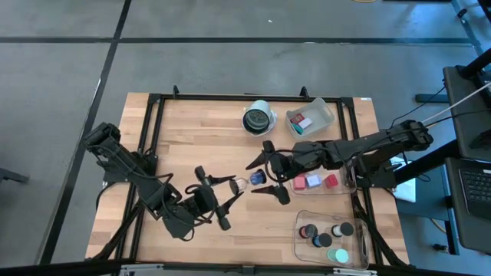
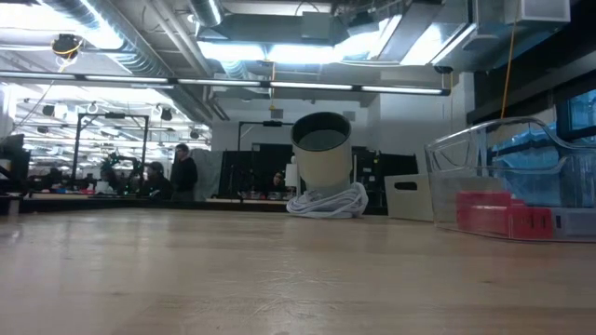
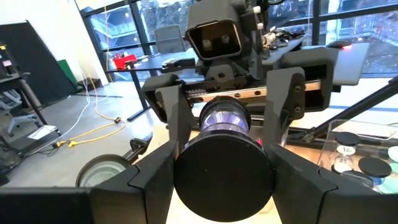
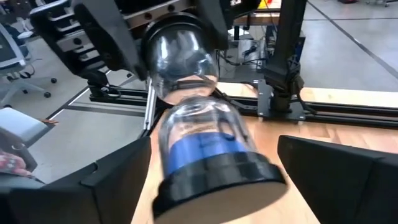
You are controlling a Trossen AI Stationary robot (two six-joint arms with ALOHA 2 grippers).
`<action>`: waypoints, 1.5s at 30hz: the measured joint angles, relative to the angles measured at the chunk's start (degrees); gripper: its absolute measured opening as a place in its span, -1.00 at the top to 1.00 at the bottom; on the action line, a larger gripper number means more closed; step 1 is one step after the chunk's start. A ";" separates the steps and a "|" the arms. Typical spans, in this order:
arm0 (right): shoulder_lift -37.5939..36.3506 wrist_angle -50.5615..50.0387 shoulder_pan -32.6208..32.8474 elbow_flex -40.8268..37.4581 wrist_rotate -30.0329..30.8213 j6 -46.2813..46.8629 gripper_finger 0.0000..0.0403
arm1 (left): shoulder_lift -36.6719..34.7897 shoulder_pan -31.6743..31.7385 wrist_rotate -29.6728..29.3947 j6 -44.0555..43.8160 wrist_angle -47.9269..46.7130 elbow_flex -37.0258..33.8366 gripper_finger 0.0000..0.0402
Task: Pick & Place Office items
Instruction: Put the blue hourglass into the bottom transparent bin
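A small sand timer (image 1: 247, 182), clear glass with blue sand and black end caps, hangs level in the air over the table's middle. My left gripper (image 1: 236, 186) comes from the near left and is shut on one end of it. My right gripper (image 1: 254, 178) reaches in from the right and is open. Its fingers stand on either side of the timer's blue-filled end (image 4: 205, 146), with gaps showing in the left wrist view. Red blocks (image 1: 314, 182) lie in a clear bin, and black discs with a teal piece (image 1: 331, 239) lie in another. My left gripper pinches the timer's black end cap (image 3: 224, 171) between its two fingers (image 3: 149, 180), one on each side of the round cap. The fingers come in level from the table's near left and lie along the timer. The timer sticks out level beyond them, clear of the table.
A round white-and-dark bowl-like thing (image 1: 258, 117) stands at the far middle, and it also shows in the low view (image 2: 323, 163). Beside it is a clear bin (image 1: 309, 119) with small pieces. The bin of red blocks (image 2: 507, 191) is on the right. Bare wood lies to the left.
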 joint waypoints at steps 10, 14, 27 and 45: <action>-0.02 0.77 0.01 0.00 -2.91 2.42 -0.34 | 0.00 0.01 -0.06 0.00 -0.02 0.00 -0.06; -0.02 0.89 0.01 0.00 -3.17 4.08 -0.09 | 0.00 0.00 0.09 -0.02 -0.02 0.00 -0.06; -0.04 1.02 0.08 -0.02 -4.68 10.18 0.02 | -0.07 0.07 2.68 0.48 -0.18 0.00 -0.16; -3.58 -20.43 -7.93 4.54 1.21 19.78 0.00 | 0.11 2.24 0.15 -10.10 -13.76 -0.07 -0.54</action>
